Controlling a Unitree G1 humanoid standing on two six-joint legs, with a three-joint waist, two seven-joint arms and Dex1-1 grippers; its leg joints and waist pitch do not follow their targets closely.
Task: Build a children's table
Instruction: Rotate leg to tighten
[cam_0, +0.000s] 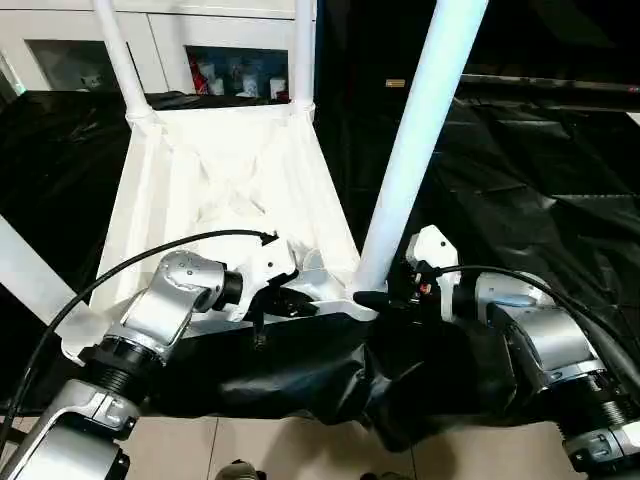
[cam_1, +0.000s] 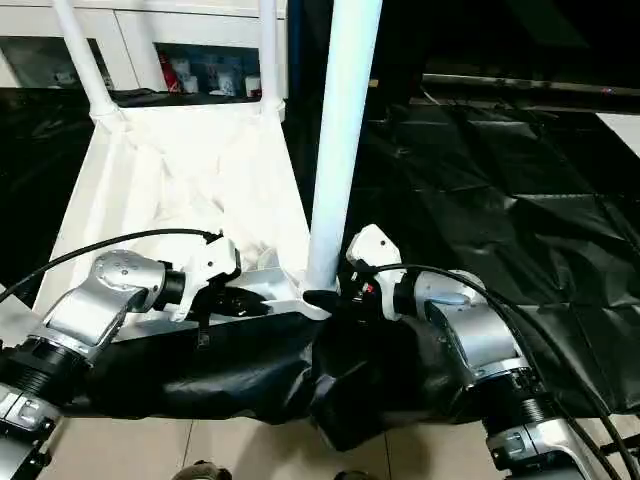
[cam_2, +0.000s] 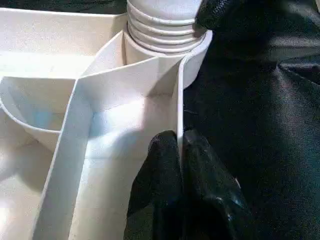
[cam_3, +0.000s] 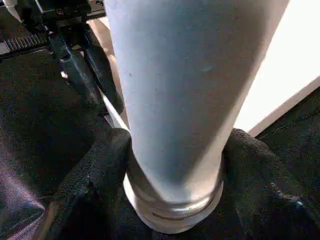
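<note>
The white tabletop (cam_0: 200, 180) lies underside up, ribs showing. Two white legs (cam_0: 120, 55) (cam_0: 303, 50) stand in its far corner sockets, and another leg (cam_0: 25, 270) crosses the left edge. A fourth leg (cam_0: 415, 150) stands upright in the near right socket (cam_2: 165, 45). My right gripper (cam_0: 375, 297) has a black finger (cam_3: 100, 170) pressed against each side of that leg's base. My left gripper (cam_0: 300, 300) is shut on the tabletop's thin near rim wall (cam_2: 179, 100), just left of that socket.
A crumpled black sheet (cam_0: 520, 170) covers the surface under and to the right of the tabletop. A white glass-door cabinet (cam_0: 170, 40) stands behind. Tiled floor (cam_0: 250, 450) shows at the near edge. Black cables loop over both forearms.
</note>
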